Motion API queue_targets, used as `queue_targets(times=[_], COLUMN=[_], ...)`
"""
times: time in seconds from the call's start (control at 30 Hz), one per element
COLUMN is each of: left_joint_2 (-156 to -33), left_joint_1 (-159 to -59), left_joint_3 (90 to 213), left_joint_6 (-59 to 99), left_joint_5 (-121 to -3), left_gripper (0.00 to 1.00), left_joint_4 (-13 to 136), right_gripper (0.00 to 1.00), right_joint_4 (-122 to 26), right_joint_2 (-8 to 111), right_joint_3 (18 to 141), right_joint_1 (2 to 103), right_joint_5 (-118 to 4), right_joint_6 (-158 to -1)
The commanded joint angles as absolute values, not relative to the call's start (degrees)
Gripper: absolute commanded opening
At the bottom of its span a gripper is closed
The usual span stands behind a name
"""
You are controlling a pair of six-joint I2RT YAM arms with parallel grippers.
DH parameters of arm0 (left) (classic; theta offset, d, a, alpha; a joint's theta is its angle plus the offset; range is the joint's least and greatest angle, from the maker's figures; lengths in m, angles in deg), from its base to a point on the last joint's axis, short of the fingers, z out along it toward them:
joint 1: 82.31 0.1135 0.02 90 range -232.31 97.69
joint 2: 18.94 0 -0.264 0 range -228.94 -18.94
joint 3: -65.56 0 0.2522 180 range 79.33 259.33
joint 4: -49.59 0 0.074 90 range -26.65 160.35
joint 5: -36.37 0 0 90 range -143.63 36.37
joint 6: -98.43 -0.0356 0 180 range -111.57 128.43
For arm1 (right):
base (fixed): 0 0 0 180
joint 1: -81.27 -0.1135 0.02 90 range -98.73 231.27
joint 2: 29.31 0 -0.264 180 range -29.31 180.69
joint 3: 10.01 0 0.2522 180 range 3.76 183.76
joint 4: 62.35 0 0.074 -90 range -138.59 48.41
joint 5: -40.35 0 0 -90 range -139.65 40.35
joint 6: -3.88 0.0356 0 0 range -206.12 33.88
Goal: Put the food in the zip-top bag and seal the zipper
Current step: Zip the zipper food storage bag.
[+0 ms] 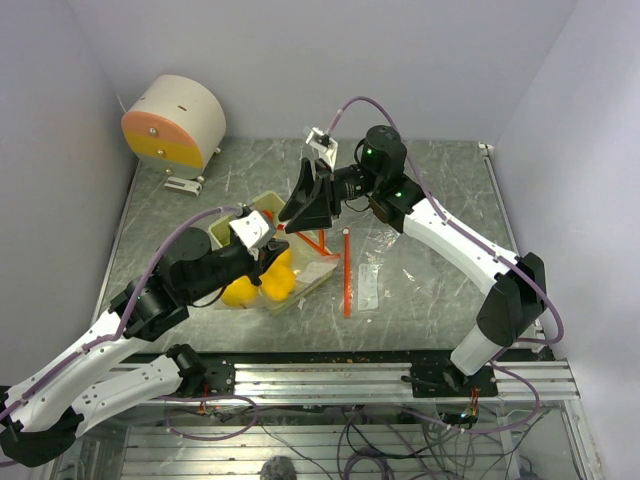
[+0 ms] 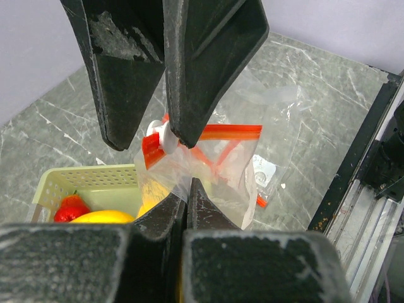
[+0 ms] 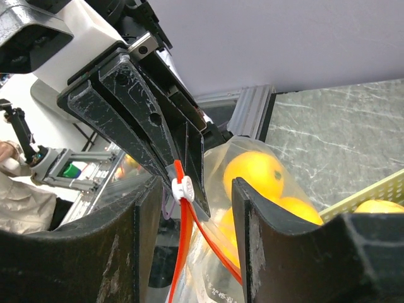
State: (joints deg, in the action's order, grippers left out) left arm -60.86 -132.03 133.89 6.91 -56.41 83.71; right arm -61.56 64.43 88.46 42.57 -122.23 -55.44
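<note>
- Grey marbled tabletop point(image 1: 440, 200), pale walls round it.
- Zip-top bag point(image 2: 230, 183) has its mouth end lifted between the two arms, just beside the pale tray point(image 2: 95, 180). Yellow food point(image 3: 252, 172) shows through the film.
- L gripper point(image 2: 189, 192): fingers clenched on the zipper point(image 2: 230, 132) at the bag's mouth.
- R gripper point(image 2: 151, 142): fingers parted and straddling the white slider point(image 3: 183, 188). A gap shows on one side, so not pinching yet.
- Key relation: slider sits betw. the R fingers, right next to the L grip. The strip's long axis runs away from both (rightward in the L wrist view), so R looks better placed to draw it along.
- Red piece point(image 2: 71, 208) and a yellow fruit point(image 2: 104, 218) lie in the tray, so loading looks unfinished.
- Unclear: whether the mouth is open. Also a second red strip point(image 1: 346, 272) on the tabletop — can't tell what it belongs to.
</note>
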Motion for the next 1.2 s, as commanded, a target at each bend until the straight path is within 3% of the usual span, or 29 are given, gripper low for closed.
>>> queue_targets(times=[0.0,0.43,0.5,0.53,0.57,0.63,0.7,1.17], left_joint_2=[-60.25,-59.91,-59.82,-59.81,-59.86,-59.9,-59.77,-59.49], left_joint_1=[-132.19,-132.22,-132.23,-132.22,-132.23,-132.18,-132.18,-132.23], left_joint_3=[135.27,135.01,134.83,134.82,134.91,135.03,135.06,135.22], left_joint_6=[6.54,6.79,6.78,6.84,6.81,6.72,6.76,7.11], left_joint_5=[-57.38,-57.32,-57.24,-57.15,-57.22,-57.1,-57.01,-56.88], left_gripper=[0.07,0.07,0.07,0.07,0.07,0.07,0.07,0.07], left_joint_4=[81.29,81.17,81.07,81.12,81.18,81.29,81.33,81.33], right_gripper=[0.46,0.04,0.05,0.23,0.31,0.42,0.47,0.3], right_joint_4=[-59.93,-60.87,-61.05,-61.23,-61.49,-64.04,-67.18,-67.38], right_joint_2=[64.47,64.48,64.3,63.9,63.72,63.28,63.01,62.92], right_joint_3=[89.71,89.26,88.97,88.52,88.27,87.38,86.54,87.33], right_joint_1=[42.35,42.33,42.33,42.33,42.33,42.33,42.33,41.8], right_joint_5=[-121.58,-121.93,-122.25,-122.36,-122.61,-123.64,-124.33,-123.08], right_joint_6=[-57.6,-56.55,-56.46,-56.35,-56.36,-54.58,-52.01,-50.43])
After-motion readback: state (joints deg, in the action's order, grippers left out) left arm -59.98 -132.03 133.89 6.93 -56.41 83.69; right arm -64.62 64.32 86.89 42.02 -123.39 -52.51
